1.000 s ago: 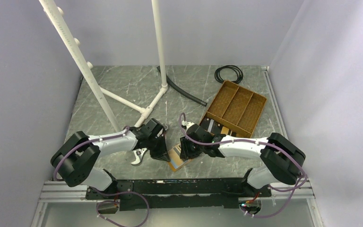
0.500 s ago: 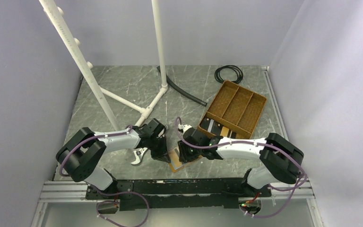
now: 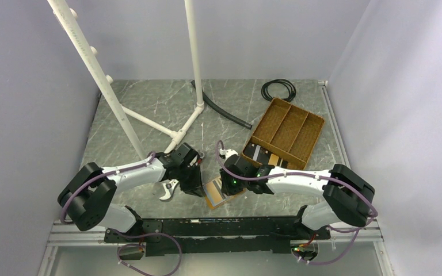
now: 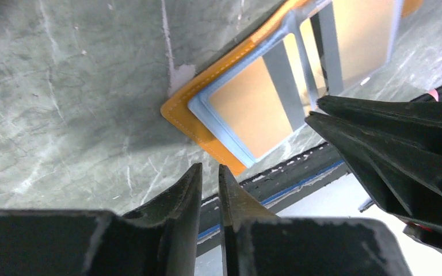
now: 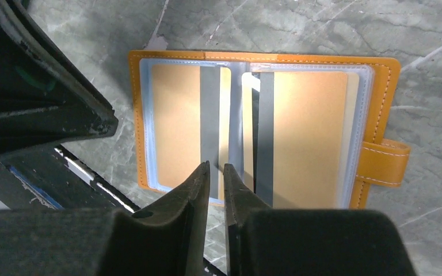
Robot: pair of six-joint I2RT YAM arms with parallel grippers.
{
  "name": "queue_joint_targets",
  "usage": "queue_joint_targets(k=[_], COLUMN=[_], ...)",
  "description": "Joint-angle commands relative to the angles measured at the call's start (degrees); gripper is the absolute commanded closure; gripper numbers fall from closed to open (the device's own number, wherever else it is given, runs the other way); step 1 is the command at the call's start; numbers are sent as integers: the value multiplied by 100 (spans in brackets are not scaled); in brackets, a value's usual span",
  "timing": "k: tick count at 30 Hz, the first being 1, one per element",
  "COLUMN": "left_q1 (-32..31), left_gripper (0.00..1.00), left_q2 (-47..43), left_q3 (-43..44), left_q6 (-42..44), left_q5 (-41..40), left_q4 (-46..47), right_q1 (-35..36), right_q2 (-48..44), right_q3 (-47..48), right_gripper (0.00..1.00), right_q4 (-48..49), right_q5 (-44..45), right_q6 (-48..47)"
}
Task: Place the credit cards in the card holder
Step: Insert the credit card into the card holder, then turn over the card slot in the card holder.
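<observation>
I count one card holder [image 3: 217, 194] near the tray [image 3: 288, 130], at least two credit cards [image 3: 255, 154] touching it, and one cable coil [image 3: 278, 89] behind it.

orange card holder [image 5: 299, 126], brown tray [image 3: 317, 142], grey veined table [image 3: 149, 103]

Plain pale lavender walls [image 3: 265, 34] close in a grey marbled tabletop [image 3: 149, 103] on three sides. A white pipe stand [image 3: 194, 57] rises toward the back, and a coiled black cable [image 3: 264, 91] lies near the far wall.

L gripper [image 4: 210, 171] crowds card holder [image 4: 252, 109].
</observation>
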Motion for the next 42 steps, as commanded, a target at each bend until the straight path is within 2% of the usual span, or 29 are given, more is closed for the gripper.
queue_joint_targets(k=[1, 4, 9, 13, 21, 29, 32, 37, 42], left_q1=[4, 7, 5, 9, -13, -47, -64, -252, -287], left_gripper=[77, 75, 64, 58, 56, 51, 45, 43, 43], left_q2=[-191, -142, -192, -209, -129, -100, -187, -637, -616], left_q3=[37, -76, -316, -428, -490, -414, -402, -152, 12], left_q6=[-166, -354, -691, -846, -959, -968, -1017, -996, -907], left_q5=[357, 443, 404, 408, 471, 350, 272, -279, -210], left_q4=[301, 601, 1041, 1311, 1654, 1512, 1402, 749, 720], right_q1=[21, 14, 12, -35, -49, -106, -111, -111, -115], right_q2=[97, 252, 413, 421, 521, 499, 493, 455, 447], right_q3=[50, -57, -155, -301, -392, -510, -518, -504, -472], right_gripper=[85, 88, 100, 100, 100, 100, 100, 100, 100], right_q4=[351, 514, 456, 475, 644, 784, 802, 754, 750], right_q5=[-78, -80, 150, 210, 89, 72, -78, -54, -54], right_q6=[23, 70, 290, 465, 538, 575, 571, 528, 505])
